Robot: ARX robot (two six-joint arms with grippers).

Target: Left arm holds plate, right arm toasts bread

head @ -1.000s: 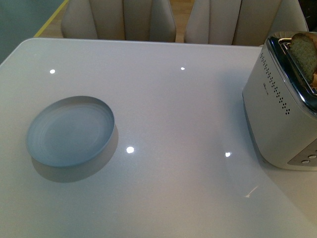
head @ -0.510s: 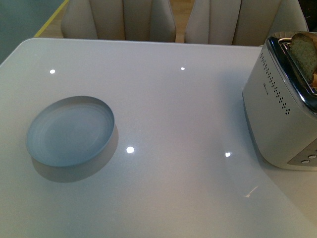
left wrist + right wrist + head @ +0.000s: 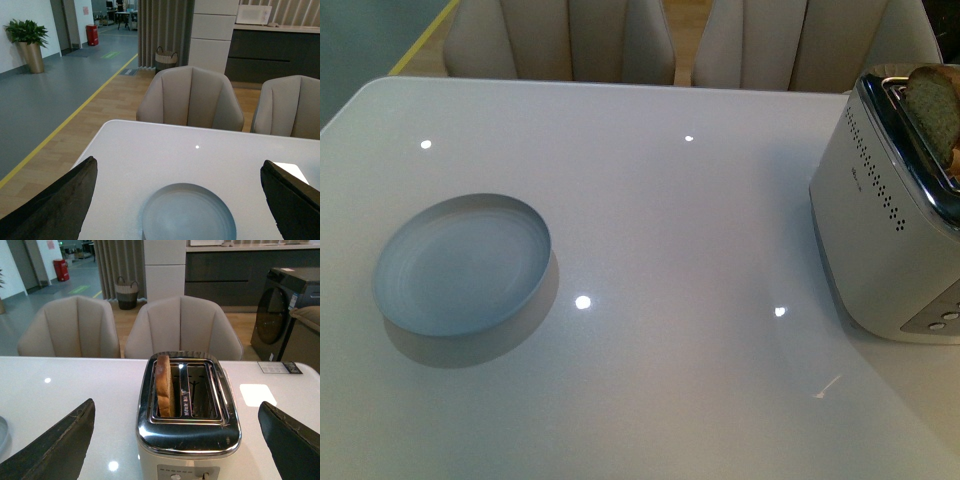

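Observation:
The pale blue-white plate (image 3: pixel 462 263) lies on the white table at the left, empty; it also shows in the left wrist view (image 3: pixel 187 212). My left gripper (image 3: pixel 180 207) is open, its dark fingers (image 3: pixel 55 202) wide apart with the plate between and ahead of them. The bread (image 3: pixel 164 385) stands upright in one slot of the silver toaster (image 3: pixel 187 427), sticking up above it; it also shows at the front view's right edge (image 3: pixel 932 105). My right gripper (image 3: pixel 177 445) is open, empty, facing the toaster's front. Neither arm shows in the front view.
The toaster (image 3: pixel 890 230) stands at the table's right edge; its second slot is empty. Control buttons (image 3: pixel 175 476) sit on its front. Beige chairs (image 3: pixel 560 40) stand behind the table's far edge. The table (image 3: pixel 680 250) is glossy with light reflections.

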